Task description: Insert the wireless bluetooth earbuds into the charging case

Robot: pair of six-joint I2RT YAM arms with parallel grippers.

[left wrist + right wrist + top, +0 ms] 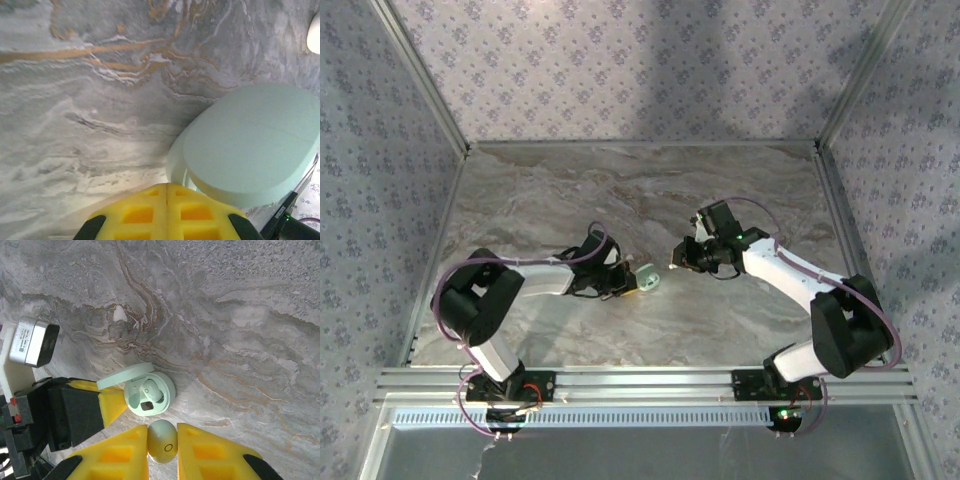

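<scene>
Marble-patterned tabletop (570, 190), grey with tan veins, is enclosed by patterned wall panels (620, 60) and an aluminium rail (640, 380) at the near edge. On the left, the left gripper (167, 187) has its yellow, cell-moulded pads pressed flat together, with the tips just beside the charging case (150, 396). The case is mint green, round and matte, and its oval lid (250, 145) stands open on the left gripper's side. A seated earbud (149, 389) occupies one well; the neighbouring well shows dark. The right gripper (162, 427) stands just beside the case, jaws narrow, pinching a second earbud (162, 442), pale, smooth and egg-shaped, with a small ring mark.
</scene>
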